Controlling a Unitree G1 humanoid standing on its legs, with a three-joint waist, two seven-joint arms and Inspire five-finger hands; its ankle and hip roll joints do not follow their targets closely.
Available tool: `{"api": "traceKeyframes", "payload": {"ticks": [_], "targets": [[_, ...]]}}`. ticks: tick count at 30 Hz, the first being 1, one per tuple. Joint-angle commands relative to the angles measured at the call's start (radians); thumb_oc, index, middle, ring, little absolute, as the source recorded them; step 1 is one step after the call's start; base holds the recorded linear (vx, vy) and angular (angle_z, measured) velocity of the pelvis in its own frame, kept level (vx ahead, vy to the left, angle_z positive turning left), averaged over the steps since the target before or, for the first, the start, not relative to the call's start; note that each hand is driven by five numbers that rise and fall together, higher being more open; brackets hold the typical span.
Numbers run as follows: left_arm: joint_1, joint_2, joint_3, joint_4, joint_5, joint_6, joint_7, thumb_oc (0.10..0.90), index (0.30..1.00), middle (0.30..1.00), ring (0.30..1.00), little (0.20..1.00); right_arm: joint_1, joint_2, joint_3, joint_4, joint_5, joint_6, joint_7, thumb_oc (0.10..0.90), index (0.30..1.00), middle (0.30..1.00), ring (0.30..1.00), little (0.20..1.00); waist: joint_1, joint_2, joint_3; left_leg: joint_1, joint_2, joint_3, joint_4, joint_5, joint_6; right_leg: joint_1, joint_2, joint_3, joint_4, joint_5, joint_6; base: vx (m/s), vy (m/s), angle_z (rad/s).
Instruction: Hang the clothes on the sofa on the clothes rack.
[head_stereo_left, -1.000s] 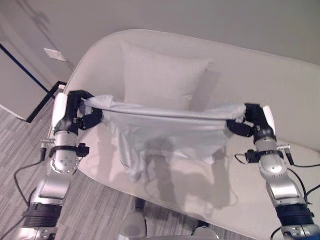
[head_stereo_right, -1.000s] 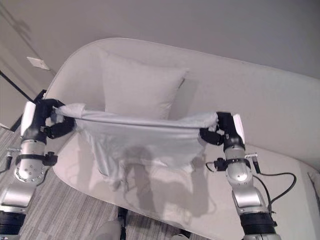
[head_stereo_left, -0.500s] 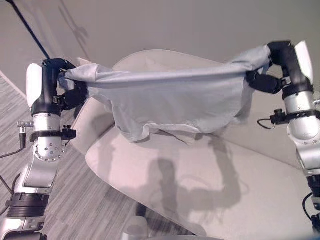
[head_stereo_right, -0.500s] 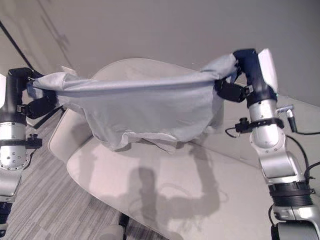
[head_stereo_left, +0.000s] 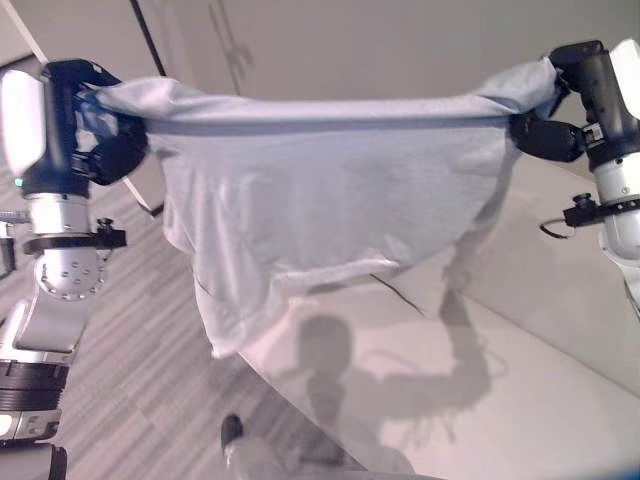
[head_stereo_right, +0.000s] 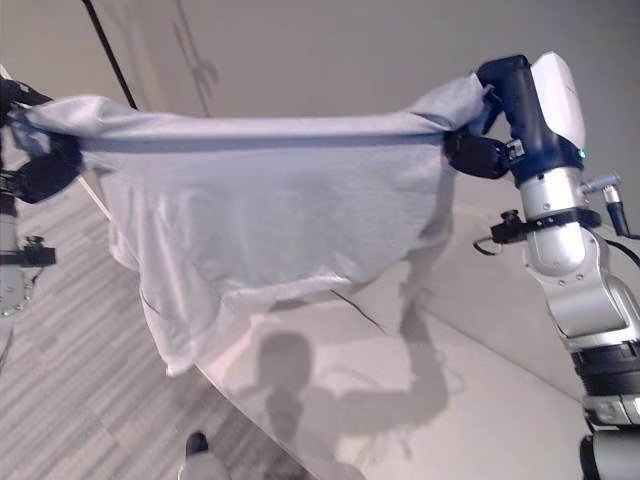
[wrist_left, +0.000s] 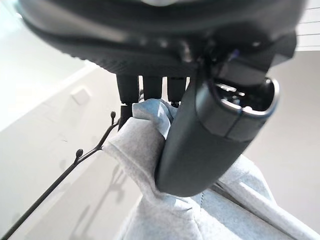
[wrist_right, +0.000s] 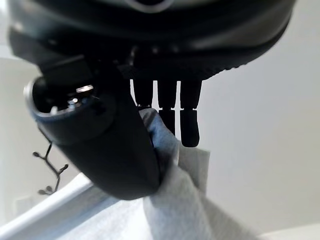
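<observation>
A light grey-blue T-shirt (head_stereo_left: 320, 200) hangs spread in the air between my two raised hands, its top edge pulled taut and its lower part drooping toward the white sofa (head_stereo_left: 530, 400). My left hand (head_stereo_left: 95, 140) is shut on one upper corner, with thumb and fingers pinching the cloth (wrist_left: 150, 165). My right hand (head_stereo_left: 555, 135) is shut on the other corner (wrist_right: 175, 200). The thin black clothes rack (head_stereo_right: 108, 55) stands behind the shirt at the left. A branch of it with knobbed tips (wrist_left: 95, 147) shows past my left hand.
Grey striped carpet (head_stereo_left: 130, 360) lies to the left of the sofa. A plain pale wall (head_stereo_left: 350, 40) runs behind the rack. The sofa's seat edge (head_stereo_left: 300, 385) curves below the hanging shirt.
Both hands have lifted the shirt off the sofa and carried it up and to the left. The camera has swung left too, so the cushion is mostly hidden behind the shirt and the rack pole shows.
</observation>
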Motion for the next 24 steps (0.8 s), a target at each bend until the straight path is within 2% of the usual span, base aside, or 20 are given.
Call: {"api": "traceKeyframes", "payload": {"ticks": [1,2,3,4,5,6,8,9,10,11,12,13,14,15,17,19,21,22,24], "targets": [[-0.174,0.132,0.103,0.058,-0.036,0.034,0.096,0.400,0.300,0.300,0.300,0.300,-0.102,-0.091,-0.152,0.053,-0.003,0.026,-0.114,0.400,0.300,0.300,0.300,0.300,0.059,-0.046,-0.100,0.051,0.041,-0.012,-0.097,-0.097,-0.013,-0.074,-0.041,-0.024,-0.185,0.131,0.021,0.20,0.834,0.37],[-0.214,0.142,0.068,0.070,-0.029,0.040,0.094,0.400,0.300,0.300,0.300,0.300,-0.102,-0.067,-0.161,0.049,-0.029,0.038,-0.130,0.400,0.300,0.300,0.300,0.300,0.062,-0.053,-0.101,0.074,-0.028,0.013,-0.139,-0.128,0.023,-0.105,-0.108,-0.035,-0.140,0.285,0.021,0.13,0.571,0.08],[-0.218,0.142,0.065,0.071,-0.029,0.041,0.095,0.400,0.300,0.300,0.300,0.300,-0.103,-0.066,-0.161,0.048,-0.031,0.040,-0.131,0.400,0.300,0.300,0.300,0.300,0.065,-0.059,-0.100,0.075,-0.035,0.017,-0.141,-0.128,0.028,-0.109,-0.116,-0.031,-0.139,0.290,0.021,0.18,0.603,0.15],[-0.231,0.147,0.056,0.077,-0.021,0.044,0.097,0.400,0.300,0.300,0.300,0.300,-0.118,-0.064,-0.151,0.048,-0.036,0.040,-0.136,0.400,0.300,0.300,0.300,0.300,0.066,-0.059,-0.097,0.079,-0.063,0.034,-0.147,-0.134,0.043,-0.127,-0.126,-0.037,-0.114,0.283,0.021,0.06,0.448,0.37],[-0.246,0.147,0.040,0.079,-0.012,0.044,0.093,0.400,0.300,0.300,0.300,0.300,-0.133,-0.056,-0.145,0.062,-0.034,0.039,-0.144,0.400,0.300,0.300,0.300,0.300,0.056,-0.056,-0.092,0.072,-0.093,0.038,-0.148,-0.145,0.057,-0.147,-0.109,-0.012,-0.072,0.249,0.019,0.15,0.837,0.55],[-0.277,0.141,0.013,0.073,-0.012,0.039,0.082,0.400,0.300,0.300,0.300,0.300,-0.163,-0.063,-0.122,0.063,-0.027,0.034,-0.141,0.400,0.300,0.300,0.300,0.300,0.037,-0.051,-0.084,0.072,-0.151,0.032,-0.148,-0.156,0.080,-0.187,-0.020,0.062,0.006,0.134,-0.013,0.15,0.731,0.80],[-0.308,0.131,-0.010,0.078,-0.009,0.048,0.077,0.400,0.300,0.300,0.300,0.300,-0.189,-0.083,-0.107,0.082,-0.011,0.029,-0.141,0.400,0.300,0.300,0.300,0.300,0.026,-0.041,-0.076,0.083,-0.179,0.018,-0.148,-0.154,0.097,-0.226,0.077,0.084,0.072,0.008,-0.061,0.09,0.425,0.55],[-0.313,0.129,-0.013,0.080,-0.009,0.049,0.078,0.400,0.300,0.300,0.300,0.300,-0.193,-0.085,-0.105,0.085,-0.009,0.028,-0.141,0.400,0.300,0.300,0.300,0.300,0.030,-0.039,-0.070,0.077,-0.176,0.028,-0.148,-0.141,0.098,-0.236,0.075,0.067,0.083,0.007,-0.079,0.01,0.176,-0.11],[-0.321,0.123,-0.021,0.082,-0.006,0.056,0.075,0.400,0.300,0.300,0.300,0.300,-0.191,-0.092,-0.111,0.086,0.002,0.027,-0.139,0.400,0.300,0.300,0.300,0.300,0.019,-0.038,-0.063,0.082,-0.188,0.016,-0.148,-0.134,0.102,-0.263,0.133,0.095,0.096,-0.039,-0.097,0.00,0.137,-0.29],[-0.325,0.111,-0.029,0.088,-0.007,0.060,0.073,0.400,0.300,0.300,0.300,0.300,-0.181,-0.088,-0.116,0.087,0.010,0.022,-0.137,0.400,0.300,0.300,0.300,0.300,0.003,-0.040,-0.057,0.089,-0.201,0.002,-0.148,-0.131,0.106,-0.295,0.206,0.142,0.097,-0.081,-0.114,0.15,0.223,-0.16],[-0.333,0.089,-0.043,0.098,-0.007,0.070,0.069,0.400,0.300,0.300,0.300,0.300,-0.164,-0.094,-0.127,0.086,0.014,0.014,-0.134,0.400,0.300,0.300,0.300,0.300,-0.020,-0.059,-0.048,0.102,-0.239,-0.020,-0.148,-0.133,0.108,-0.349,0.319,0.235,0.061,-0.093,-0.108,0.10,0.150,-0.09],[-0.335,0.088,-0.044,0.098,-0.007,0.071,0.069,0.400,0.300,0.300,0.300,0.300,-0.162,-0.095,-0.130,0.086,0.014,0.014,-0.134,0.400,0.300,0.300,0.300,0.300,-0.018,-0.059,-0.048,0.098,-0.239,-0.019,-0.148,-0.128,0.108,-0.350,0.319,0.235,0.055,-0.085,-0.110,0.11,0.135,0.22],[-0.302,0.089,-0.033,0.104,0.029,0.092,0.059,0.400,0.300,0.300,0.300,0.300,-0.147,-0.155,-0.145,0.122,-0.028,0.026,-0.168,0.400,0.300,0.300,0.300,0.300,-0.019,-0.074,-0.043,0.094,-0.267,-0.015,-0.148,-0.145,0.115,-0.335,0.345,0.248,-0.008,-0.086,-0.124,0.01,0.134,0.76],[-0.299,0.088,-0.031,0.086,0.030,0.083,0.062,0.400,0.300,0.300,0.300,0.300,-0.186,-0.183,-0.139,0.115,-0.033,0.043,-0.141,0.400,0.300,0.300,0.300,0.300,-0.006,-0.083,-0.045,0.091,-0.293,-0.036,-0.148,-0.143,0.126,-0.298,0.342,0.252,-0.061,-0.083,-0.138,0.08,0.157,0.97],[-0.287,0.034,-0.009,0.068,0.022,0.070,0.067,0.400,0.300,0.300,0.300,0.300,-0.207,-0.105,-0.102,0.071,-0.006,0.016,-0.124,0.400,0.300,0.300,0.300,0.300,0.003,-0.094,-0.058,0.100,-0.306,-0.038,-0.148,-0.152,0.131,-0.262,0.340,0.256,-0.099,-0.060,-0.135,0.07,0.074,0.54],[-0.277,0.033,-0.001,0.065,0.022,0.069,0.067,0.400,0.300,0.300,0.300,0.300,-0.212,-0.104,-0.093,0.072,-0.004,0.014,-0.124,0.400,0.300,0.300,0.300,0.300,0.002,-0.092,-0.059,0.103,-0.307,-0.035,-0.148,-0.153,0.132,-0.255,0.341,0.259,-0.111,-0.054,-0.134,0.07,0.038,0.04],[-0.255,0.029,0.017,0.065,0.014,0.060,0.057,0.400,0.300,0.300,0.300,0.300,-0.226,-0.082,-0.081,0.082,0.006,0.013,-0.123,0.400,0.300,0.300,0.300,0.300,0.019,-0.087,-0.072,0.133,-0.309,-0.017,-0.148,-0.156,0.147,-0.217,0.342,0.263,-0.151,-0.046,-0.128,0.13,0.088,-0.11],[-0.259,0.011,0.012,0.064,0.008,0.055,0.051,0.400,0.300,0.300,0.300,0.300,-0.226,-0.075,-0.078,0.089,0.012,0.010,-0.118,0.400,0.300,0.300,0.300,0.300,0.027,-0.085,-0.060,0.105,-0.311,0.001,-0.056,-0.179,0.143,-0.189,0.323,0.248,-0.159,-0.054,-0.128,0.03,0.113,-0.21],[-0.260,-0.015,0.008,0.052,0.000,0.052,0.041,0.400,0.300,0.300,0.300,0.300,-0.205,-0.076,-0.096,0.085,0.011,0.016,-0.114,0.400,0.300,0.300,0.300,0.300,0.016,-0.085,-0.044,0.056,-0.268,0.058,0.028,-0.195,0.118,-0.166,0.295,0.219,-0.175,-0.050,-0.120,0.01,0.206,0.02]]}}
